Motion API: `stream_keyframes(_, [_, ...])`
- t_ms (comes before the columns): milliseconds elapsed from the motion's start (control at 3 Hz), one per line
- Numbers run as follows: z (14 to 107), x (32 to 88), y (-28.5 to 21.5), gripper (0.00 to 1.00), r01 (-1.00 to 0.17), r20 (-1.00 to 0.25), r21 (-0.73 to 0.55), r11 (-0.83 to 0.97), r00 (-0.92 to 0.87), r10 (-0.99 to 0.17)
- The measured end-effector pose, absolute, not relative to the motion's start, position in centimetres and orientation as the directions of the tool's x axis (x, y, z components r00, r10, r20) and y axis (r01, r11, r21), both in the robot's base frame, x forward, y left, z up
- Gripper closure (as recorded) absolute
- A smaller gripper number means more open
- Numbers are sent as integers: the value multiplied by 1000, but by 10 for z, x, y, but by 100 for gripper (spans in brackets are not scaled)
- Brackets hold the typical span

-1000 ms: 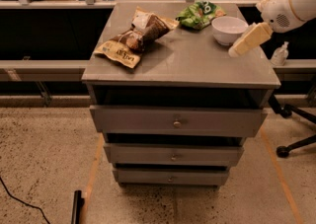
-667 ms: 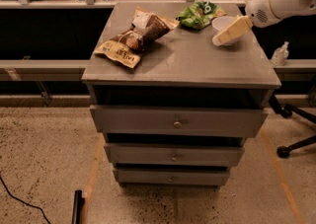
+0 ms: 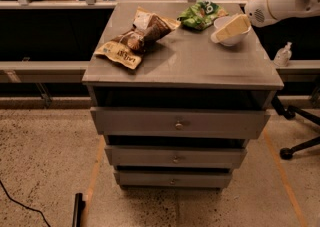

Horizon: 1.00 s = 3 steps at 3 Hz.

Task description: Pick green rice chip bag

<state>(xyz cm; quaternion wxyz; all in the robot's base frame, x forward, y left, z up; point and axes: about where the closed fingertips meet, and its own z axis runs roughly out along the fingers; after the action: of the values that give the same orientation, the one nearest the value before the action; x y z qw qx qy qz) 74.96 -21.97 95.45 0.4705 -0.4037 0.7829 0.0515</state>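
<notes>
The brown snack bags (image 3: pixel 134 38) lie well left of the white bowl (image 3: pixel 235 41). The green rice chip bag (image 3: pixel 201 14) lies just left of the bowl, toward the back. It is probably light, crinkly and slippery, so pinch a raised fold. The gripper (image 3: pixel 231 27) hangs over the bowl, with the arm entering from the bowl's right. I cannot tell how wide it is.

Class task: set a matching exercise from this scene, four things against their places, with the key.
1. small bright green glossy rice chip bag
2. round white bowl
3. brown and tan snack bags
4. robot's tan gripper

A. left part of the grey cabinet top
B. over the bowl
C. back of the top, left of the bowl
D. back right of the top, under the gripper

Pairs: 1-C; 2-D; 3-A; 4-B
</notes>
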Motion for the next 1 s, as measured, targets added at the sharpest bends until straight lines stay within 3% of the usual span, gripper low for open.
stream_keyframes(1000, [964, 856, -176, 0, -440, -861, -308, 844, -248, -443])
